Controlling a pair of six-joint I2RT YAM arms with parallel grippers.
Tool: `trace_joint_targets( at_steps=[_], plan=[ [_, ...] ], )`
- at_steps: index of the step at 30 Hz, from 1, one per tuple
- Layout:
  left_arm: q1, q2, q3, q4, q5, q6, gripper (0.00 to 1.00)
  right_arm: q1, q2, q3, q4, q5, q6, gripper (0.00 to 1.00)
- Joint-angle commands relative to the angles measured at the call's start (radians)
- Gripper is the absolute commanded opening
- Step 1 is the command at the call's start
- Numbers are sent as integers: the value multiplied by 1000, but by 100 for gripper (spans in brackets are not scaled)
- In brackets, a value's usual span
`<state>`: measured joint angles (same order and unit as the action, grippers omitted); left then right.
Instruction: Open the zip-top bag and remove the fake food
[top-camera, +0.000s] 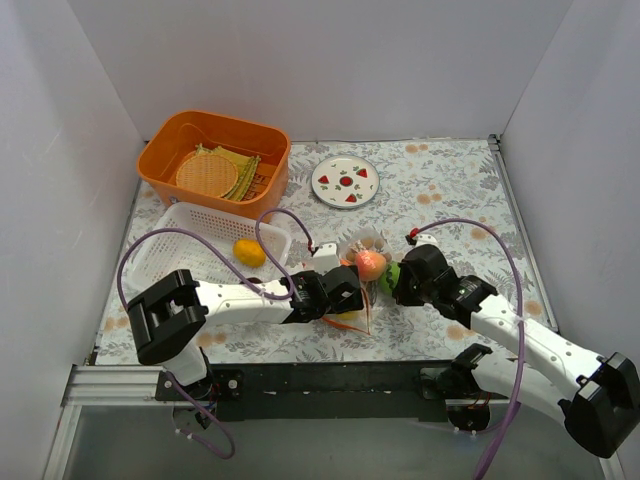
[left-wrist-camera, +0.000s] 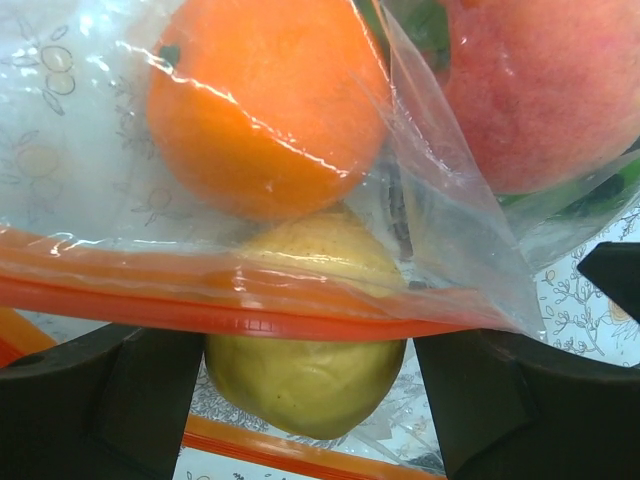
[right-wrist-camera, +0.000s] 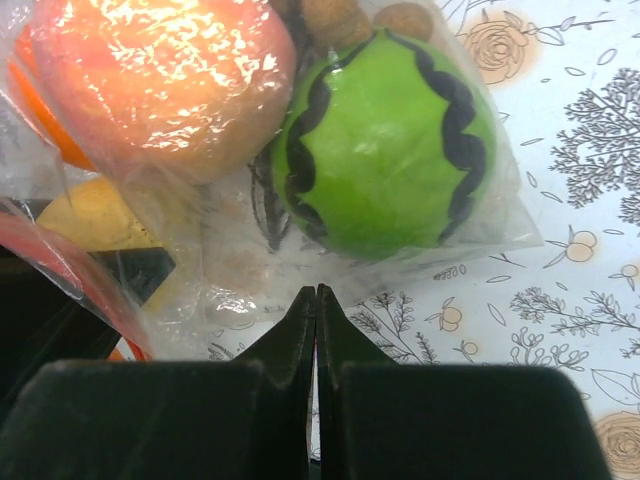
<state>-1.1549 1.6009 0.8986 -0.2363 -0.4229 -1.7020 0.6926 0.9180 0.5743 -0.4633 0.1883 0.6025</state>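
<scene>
The zip-top bag (top-camera: 362, 243) lies mid-table with its red-orange zip strip (left-wrist-camera: 250, 315) open. Inside are an orange (left-wrist-camera: 260, 100), a pink-red peach (left-wrist-camera: 540, 90), a yellow lemon (left-wrist-camera: 305, 385), a green ball with black wavy lines (right-wrist-camera: 390, 140) and tan nut bits (right-wrist-camera: 330, 15). My left gripper (top-camera: 348, 293) is in the bag's mouth, its fingers (left-wrist-camera: 90, 410) close against both sides of the lemon. My right gripper (top-camera: 398, 282) is shut, its tips (right-wrist-camera: 316, 292) pinching the clear plastic just below the green ball.
A white mesh basket (top-camera: 190, 250) at the left holds one orange-yellow fruit (top-camera: 249, 252). Behind it is an orange bin (top-camera: 215, 135) with a woven mat. A white plate with painted red fruit (top-camera: 345, 182) sits at the back. White walls enclose the table.
</scene>
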Motion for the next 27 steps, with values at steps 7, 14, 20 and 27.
trace_joint_targets(
  at_steps=[7, 14, 20, 27],
  plan=[
    [3, -24, -23, -6, -11, -30, 66, 18, 61, -10, 80, 22, 6, 1],
    [3, -102, -69, -11, 3, -33, 58, -18, 130, -1, 87, 37, -9, 1],
    [3, -183, -124, -17, 9, -54, 61, -31, 131, -16, 103, 25, -10, 1],
    [4, -317, -76, -165, -31, -64, 47, -31, 110, -11, 95, 4, -14, 1]
  ],
)
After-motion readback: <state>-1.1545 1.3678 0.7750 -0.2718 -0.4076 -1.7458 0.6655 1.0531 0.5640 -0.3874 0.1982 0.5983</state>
